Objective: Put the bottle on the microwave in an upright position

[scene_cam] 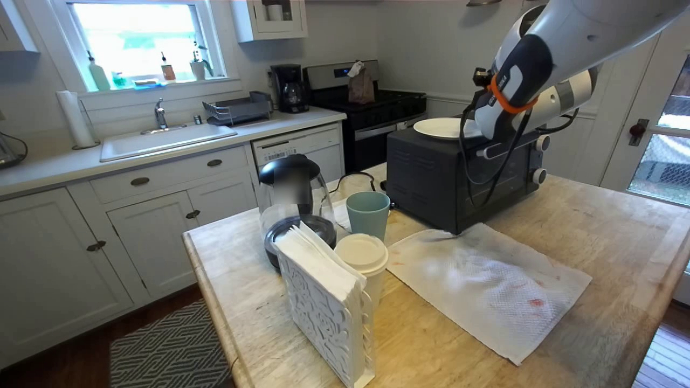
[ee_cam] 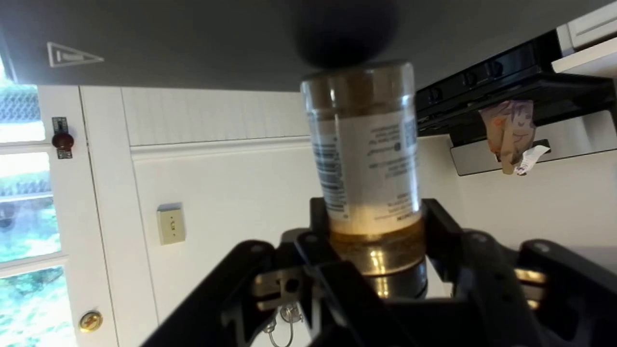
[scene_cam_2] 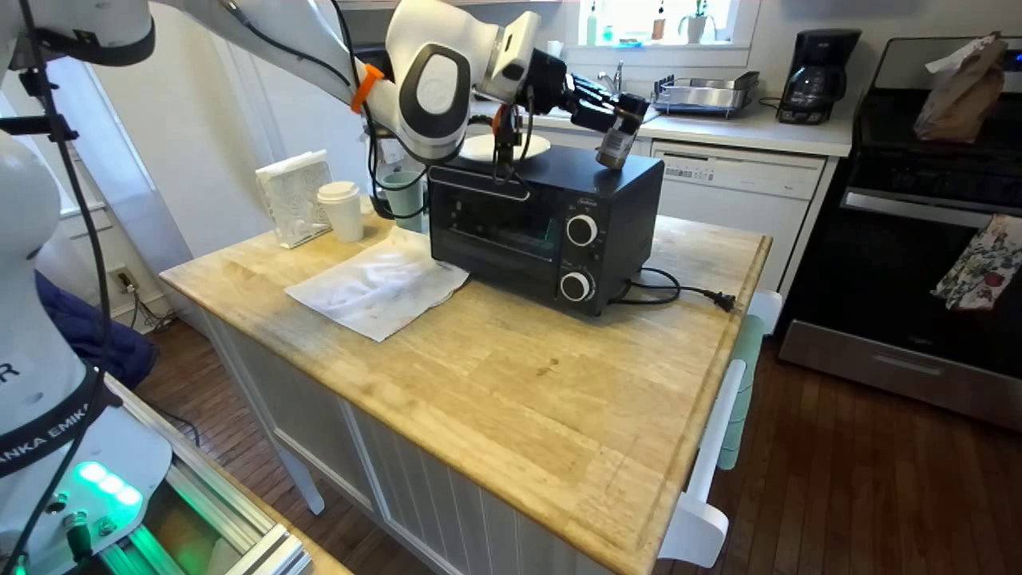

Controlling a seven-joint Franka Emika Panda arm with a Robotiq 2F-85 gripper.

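Wrist view, upside down: hand point(ee_cam: 376, 221) clamped around the bottle point(ee_cam: 368, 168), a black finger point(ee_cam: 439, 229) against either side near its dark end. Pale label with a barcode faces the camera; base reaches out past the fingertips.

Bottle tilted, base lowest, in an exterior view, over the knob end of the microwave point(scene_cam_2: 495, 216). Base right by the black top; cannot tell whether it touches. Printed triangle point(ee_cam: 72, 54) shows on that top, close to the hand.

White plate point(scene_cam_2: 479, 149) lies on the same top, back from the hand, beneath the wrist. Two pale knobs point(scene_cam_2: 581, 230) sit on the microwave's front, lower than the hand. Wooden counter point(scene_cam_2: 511, 383) carries the microwave. Plug point(scene_cam_2: 725, 301) on the counter too, below the hand, beyond the knob end.

At and past the opposite end of the microwave, well apart from the hand and lower: paper towel point(scene_cam: 485, 285) with red marks, teal cup point(scene_cam: 368, 213), lidded white cup point(scene_cam: 361, 253), napkin holder point(scene_cam: 323, 318), kettle point(scene_cam: 296, 207). Arm point(scene_cam: 587, 48) hides the hand in an exterior view. Stove point(scene_cam_2: 894, 263) stands well away from the hand, paper bag point(scene_cam_2: 962, 96) on its cooktop; coffee maker point(scene_cam_2: 814, 76) also well apart from the hand, just beside the stove.
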